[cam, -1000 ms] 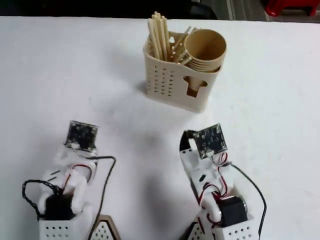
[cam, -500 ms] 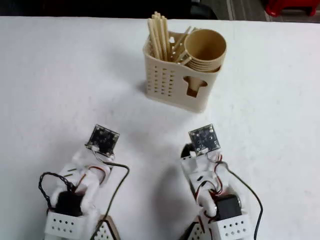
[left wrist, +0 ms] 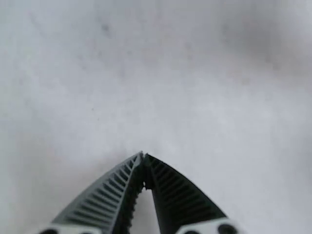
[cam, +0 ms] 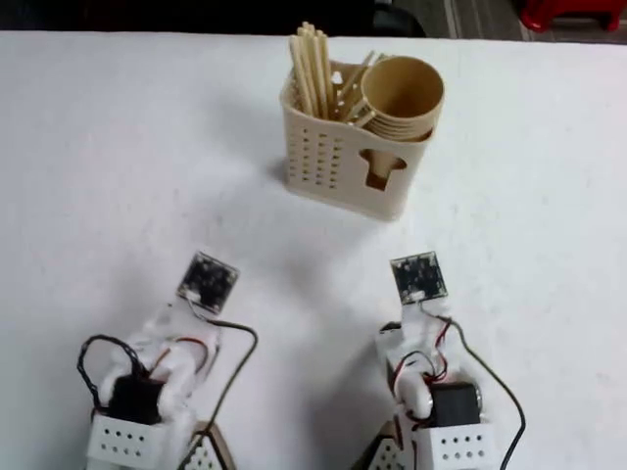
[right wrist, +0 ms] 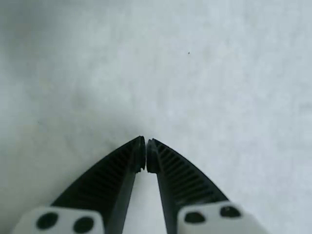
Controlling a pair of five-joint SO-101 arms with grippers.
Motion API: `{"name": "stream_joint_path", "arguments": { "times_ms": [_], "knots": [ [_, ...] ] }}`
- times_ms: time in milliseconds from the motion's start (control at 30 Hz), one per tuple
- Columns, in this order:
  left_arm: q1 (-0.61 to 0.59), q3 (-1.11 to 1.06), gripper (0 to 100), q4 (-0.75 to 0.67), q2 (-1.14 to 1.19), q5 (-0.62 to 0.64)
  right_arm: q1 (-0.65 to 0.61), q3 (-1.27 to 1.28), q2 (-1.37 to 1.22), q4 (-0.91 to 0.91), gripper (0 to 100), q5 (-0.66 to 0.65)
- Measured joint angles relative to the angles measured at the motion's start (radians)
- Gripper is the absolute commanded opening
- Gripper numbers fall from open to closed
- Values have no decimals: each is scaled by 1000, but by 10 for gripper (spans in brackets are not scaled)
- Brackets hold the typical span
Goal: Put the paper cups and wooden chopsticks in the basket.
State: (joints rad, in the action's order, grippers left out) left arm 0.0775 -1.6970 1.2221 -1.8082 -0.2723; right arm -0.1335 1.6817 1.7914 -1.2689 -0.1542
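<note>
At the near edge of the white bench both arms sit folded low, side by side and well apart from the task's things. The left arm angles slightly toward the middle and the right arm points straight up the bench. The left hand is closed over bare bench, its ribbed tips meeting on nothing; the right hand is closed likewise. At the far middle stands the basket, with the wooden chopsticks upright on the left arm's side and the stacked paper cups beside them. From above, a small circuit board on each wrist covers the hand beneath. The arm bases are cut off at the edge, the basket wall hides the lower ends of cups and chopsticks, and the number of cups is hard to make out
</note>
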Motion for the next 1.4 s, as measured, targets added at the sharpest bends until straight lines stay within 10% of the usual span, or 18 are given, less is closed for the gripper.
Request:
{"name": "stream_joint_path", "arguments": {
  "times_ms": [1400],
  "knots": [
    [0, 0, 24, 55, -3, 0, 0, 0, 0, 0, 19, 0]
  ]
}}
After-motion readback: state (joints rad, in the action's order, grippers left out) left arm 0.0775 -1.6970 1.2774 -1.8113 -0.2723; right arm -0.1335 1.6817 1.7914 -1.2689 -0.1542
